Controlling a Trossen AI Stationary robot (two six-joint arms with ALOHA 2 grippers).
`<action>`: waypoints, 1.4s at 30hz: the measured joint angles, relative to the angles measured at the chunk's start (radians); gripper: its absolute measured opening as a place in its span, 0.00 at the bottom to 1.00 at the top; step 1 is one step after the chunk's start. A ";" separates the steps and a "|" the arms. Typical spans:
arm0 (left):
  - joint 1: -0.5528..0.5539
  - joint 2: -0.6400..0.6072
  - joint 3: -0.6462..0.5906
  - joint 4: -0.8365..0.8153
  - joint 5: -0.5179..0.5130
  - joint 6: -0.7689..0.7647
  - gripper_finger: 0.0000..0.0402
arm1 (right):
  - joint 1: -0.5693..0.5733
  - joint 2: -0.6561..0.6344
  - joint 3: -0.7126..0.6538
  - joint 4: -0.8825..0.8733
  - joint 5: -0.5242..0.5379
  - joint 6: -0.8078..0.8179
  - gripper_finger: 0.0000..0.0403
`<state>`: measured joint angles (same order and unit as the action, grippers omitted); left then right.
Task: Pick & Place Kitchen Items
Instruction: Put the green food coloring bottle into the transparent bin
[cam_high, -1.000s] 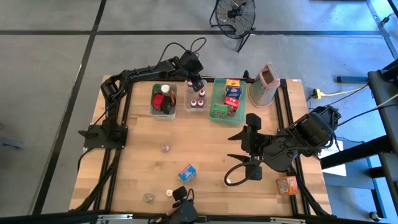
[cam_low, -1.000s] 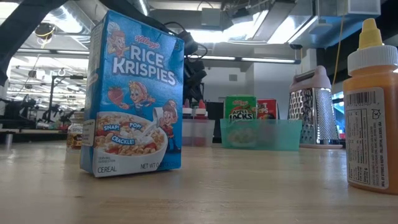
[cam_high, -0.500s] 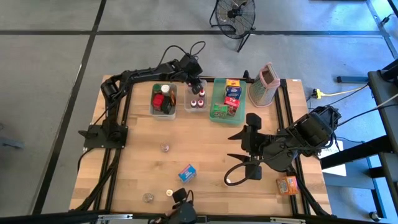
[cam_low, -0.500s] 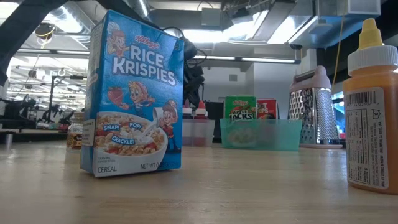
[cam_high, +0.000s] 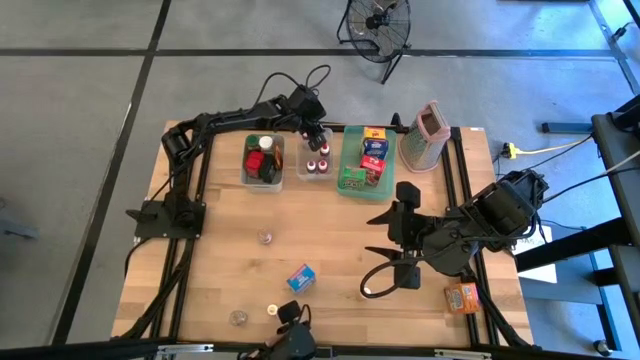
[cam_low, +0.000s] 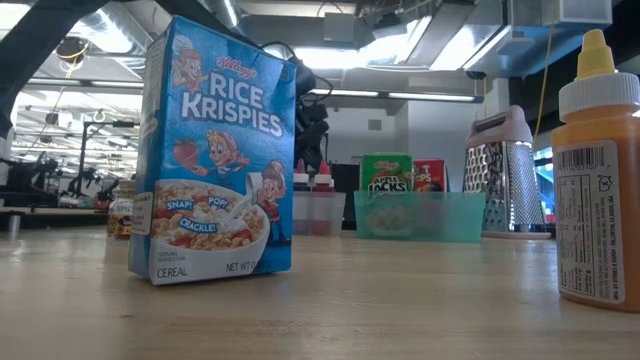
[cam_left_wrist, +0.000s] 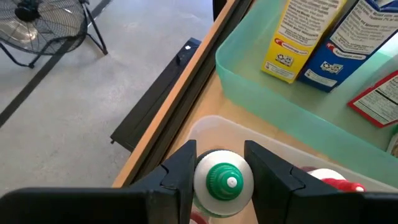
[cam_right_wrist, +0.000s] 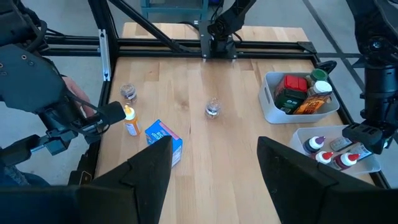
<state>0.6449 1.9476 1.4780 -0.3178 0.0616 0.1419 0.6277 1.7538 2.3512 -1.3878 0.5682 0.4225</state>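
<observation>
Grey concrete floor surrounds my wooden table (cam_high: 230, 210), and I see a fan (cam_high: 377, 22) beyond its far edge. My right tool (cam_high: 392, 248) hangs over the table's right half, fingers apart and holding nothing. My left tool (cam_left_wrist: 224, 171) sits over the clear bin (cam_high: 317, 160) at the far edge, clamped on a green-capped bottle (cam_left_wrist: 224, 182), beside the green tray (cam_high: 350, 170) of food boxes. A Rice Krispies box (cam_high: 301, 277), an orange bottle (cam_low: 597, 180) and small jars (cam_high: 265, 237) stand loose on the near table.
</observation>
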 joint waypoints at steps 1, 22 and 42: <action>0.000 0.000 0.000 0.001 0.000 0.001 0.28 | 0.000 0.000 0.000 0.000 0.000 0.001 0.59; 0.000 0.015 0.000 -0.011 0.009 0.024 0.28 | 0.000 0.000 0.000 0.018 -0.001 0.022 0.59; -0.001 0.031 -0.002 0.007 0.009 0.028 0.35 | 0.000 0.000 0.000 0.036 0.000 0.021 0.59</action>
<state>0.6441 1.9785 1.4765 -0.3103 0.0708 0.1703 0.6277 1.7538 2.3512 -1.3515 0.5681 0.4439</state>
